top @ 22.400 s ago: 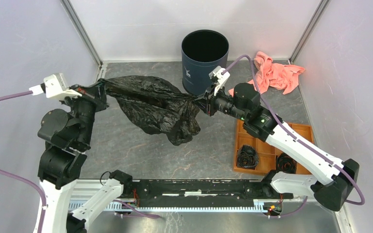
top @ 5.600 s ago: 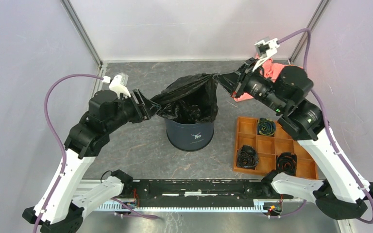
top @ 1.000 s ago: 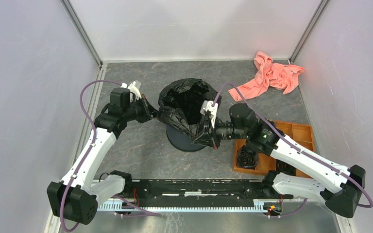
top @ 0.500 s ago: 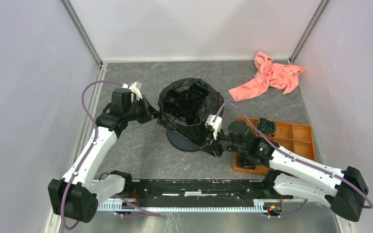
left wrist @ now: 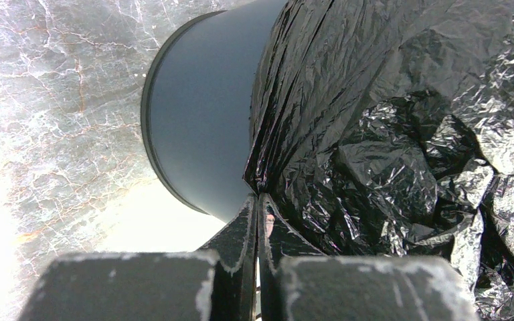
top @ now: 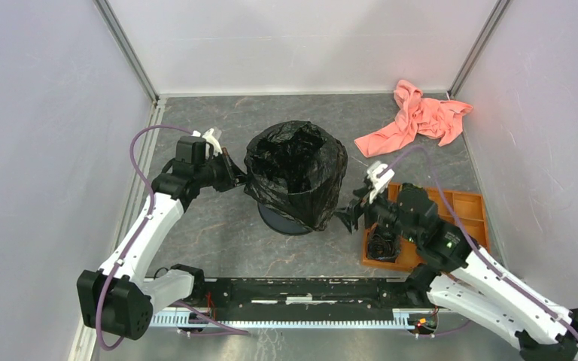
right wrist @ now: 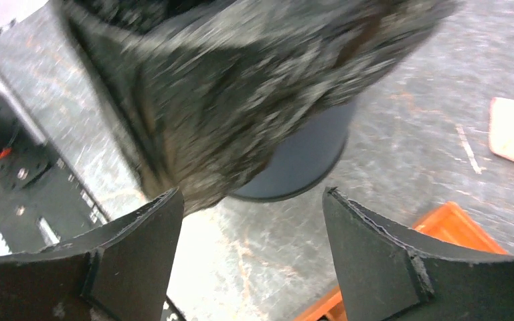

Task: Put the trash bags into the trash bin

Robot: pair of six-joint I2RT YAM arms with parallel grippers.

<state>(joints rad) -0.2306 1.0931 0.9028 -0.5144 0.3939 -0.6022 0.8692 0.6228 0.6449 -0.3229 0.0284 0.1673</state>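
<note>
The glossy black trash bag (top: 295, 173) is draped over the mouth of the dark navy trash bin (top: 280, 219), its film hanging down the bin's outer wall on all sides. In the left wrist view the bag (left wrist: 388, 127) covers only part of the bin (left wrist: 201, 127). My left gripper (top: 237, 179) is shut on the bag's left edge (left wrist: 258, 194). My right gripper (top: 348, 216) stands open just right of the bin, apart from the bag's hanging hem (right wrist: 214, 107), nothing between its fingers (right wrist: 134, 261).
An orange compartment tray (top: 459, 207) with small black rolls (top: 382, 244) lies under and behind my right arm. A salmon-pink cloth (top: 418, 116) is at the back right. Grey walls enclose the table on three sides.
My right gripper has let go of the bag's right hem, opened wide and pulled back to the right and toward the near edge. The left gripper has kept its hold.
</note>
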